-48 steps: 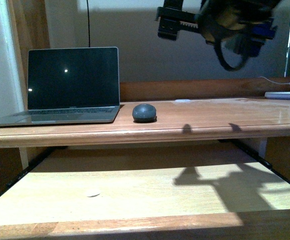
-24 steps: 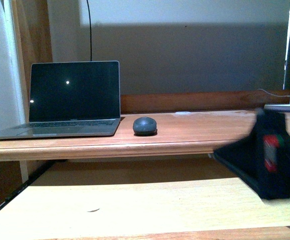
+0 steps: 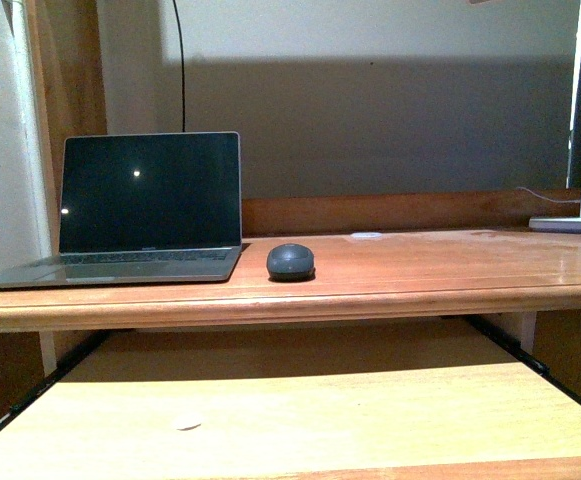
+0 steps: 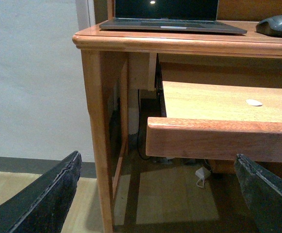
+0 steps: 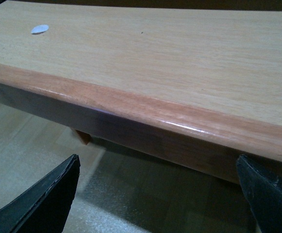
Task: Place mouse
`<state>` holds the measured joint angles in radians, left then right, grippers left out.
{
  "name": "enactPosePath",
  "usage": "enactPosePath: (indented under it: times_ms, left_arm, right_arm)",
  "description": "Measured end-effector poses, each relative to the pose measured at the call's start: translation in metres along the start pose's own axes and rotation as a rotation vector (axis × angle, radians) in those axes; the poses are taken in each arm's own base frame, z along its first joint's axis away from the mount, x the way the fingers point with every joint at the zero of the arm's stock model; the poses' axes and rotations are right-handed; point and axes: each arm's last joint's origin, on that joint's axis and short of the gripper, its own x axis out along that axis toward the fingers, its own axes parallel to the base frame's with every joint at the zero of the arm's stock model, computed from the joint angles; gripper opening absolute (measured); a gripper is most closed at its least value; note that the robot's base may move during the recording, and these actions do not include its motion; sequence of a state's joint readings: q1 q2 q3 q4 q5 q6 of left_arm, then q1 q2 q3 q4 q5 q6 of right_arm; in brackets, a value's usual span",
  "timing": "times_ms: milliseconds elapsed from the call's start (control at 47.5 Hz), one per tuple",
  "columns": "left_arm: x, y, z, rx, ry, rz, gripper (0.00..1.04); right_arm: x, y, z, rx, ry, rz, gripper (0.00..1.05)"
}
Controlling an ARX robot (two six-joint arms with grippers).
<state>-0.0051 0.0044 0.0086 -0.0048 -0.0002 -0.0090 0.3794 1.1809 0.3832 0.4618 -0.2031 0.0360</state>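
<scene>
Mouse point(image 3: 290, 261) lay on the wooden desk top point(image 3: 420, 272) when we looked from the front. It sat at 3 o'clock from the open laptop point(image 3: 150, 195), just beside the near corner of the laptop's base with a narrow gap between them. Its domed top faced up. In the left wrist view we found the same mouse point(image 4: 276, 25) far off on the desk.

Below the desk top the pull-out shelf point(image 3: 370, 400) stood drawn out, with a small white spot point(image 3: 187, 422) on it at 7 o'clock from the mouse.

We saw the left gripper point(image 4: 156, 156) spread wide and grasping nothing, low in front of the desk leg point(image 4: 98, 136). We saw the right gripper point(image 5: 156, 158) also spread wide and empty, under the shelf's front edge.
</scene>
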Motion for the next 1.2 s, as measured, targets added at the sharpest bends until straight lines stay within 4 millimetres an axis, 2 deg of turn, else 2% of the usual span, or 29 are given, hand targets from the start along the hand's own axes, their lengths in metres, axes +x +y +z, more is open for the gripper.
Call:
enactPosePath:
  times_ms: [210,400,589,904,1031,1199]
  left_arm:
    - [0.000,0.000,0.000,0.000,0.000,0.000,0.97]
    - [0.000,0.000,0.000,0.000,0.000,0.000,0.97]
    - [0.000,0.000,0.000,0.000,0.000,0.000,0.97]
    - [0.000,0.000,0.000,0.000,0.000,0.000,0.97]
    - [0.000,0.000,0.000,0.000,0.000,0.000,0.97]
    - [0.000,0.000,0.000,0.000,0.000,0.000,0.97]
  right_arm:
    - [0.032,0.009,0.007,-0.023,-0.005,-0.025,0.97]
    - [0.065,0.017,0.023,-0.035,-0.030,-0.075,0.97]
    - [0.114,0.024,0.039,-0.038,-0.054,-0.186,0.97]
    - [0.181,0.033,0.061,-0.017,-0.080,-0.289,0.97]
    - [0.197,0.036,0.065,-0.013,-0.089,-0.312,0.97]
    - [0.206,0.041,0.064,0.006,-0.087,-0.344,0.97]
